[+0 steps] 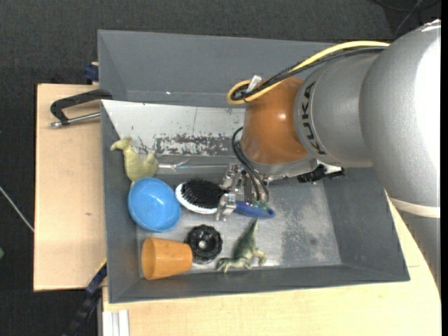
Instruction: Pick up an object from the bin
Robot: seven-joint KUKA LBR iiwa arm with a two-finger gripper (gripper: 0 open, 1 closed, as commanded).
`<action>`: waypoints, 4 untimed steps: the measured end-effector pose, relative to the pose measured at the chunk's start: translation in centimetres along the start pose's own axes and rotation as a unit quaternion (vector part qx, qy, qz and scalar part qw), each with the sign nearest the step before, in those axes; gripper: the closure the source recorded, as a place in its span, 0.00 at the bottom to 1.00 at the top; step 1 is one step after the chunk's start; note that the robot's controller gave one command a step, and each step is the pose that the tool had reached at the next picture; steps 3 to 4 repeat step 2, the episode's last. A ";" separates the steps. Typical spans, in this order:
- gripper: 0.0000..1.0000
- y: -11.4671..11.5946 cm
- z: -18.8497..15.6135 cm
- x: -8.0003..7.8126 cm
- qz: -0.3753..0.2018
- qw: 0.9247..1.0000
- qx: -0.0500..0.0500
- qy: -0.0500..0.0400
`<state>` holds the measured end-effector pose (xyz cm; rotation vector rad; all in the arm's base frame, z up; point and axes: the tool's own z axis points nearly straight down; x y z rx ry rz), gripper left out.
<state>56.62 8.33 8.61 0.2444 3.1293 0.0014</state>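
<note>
1. Hovering near the middle of the bin (308,229), the gripper (241,191) is seen low over a black-bristled hairbrush (198,194). It sits about where the white-rimmed head meets what is judged to be the brush's blue handle (255,211). The head lies at nine o'clock from the gripper, the handle at five o'clock.
2. Whether the pincer is set wide or narrow cannot be told from this angle, and nothing can be called held.
3. A slip is the first risk. If the brush were gripped at its narrow neck, the heavier head could swing down and twist free as it is raised.
4. A snag is the second risk. A green toy dinosaur (243,253) lies at six o'clock, just beside the handle's end, and could be caught or dragged along.
5. A shove is the third risk. Were the brush pushed sideways, its head would be driven into the blue round thing (152,203) at nine o'clock, or into the black round knob (204,241) at seven o'clock.
6. The orange cup (166,257) at eight o'clock and the pale green toy figure (136,161) at ten o'clock lie well apart from the gripper, so no trouble is expected there.
</note>
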 end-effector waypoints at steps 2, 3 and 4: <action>1.00 0.9 -20.4 -1.3 0.014 1.000 -0.002 -0.005; 1.00 0.9 -20.4 -1.3 0.014 1.000 -0.002 -0.005; 1.00 0.9 -20.4 -1.3 0.014 1.000 -0.002 -0.005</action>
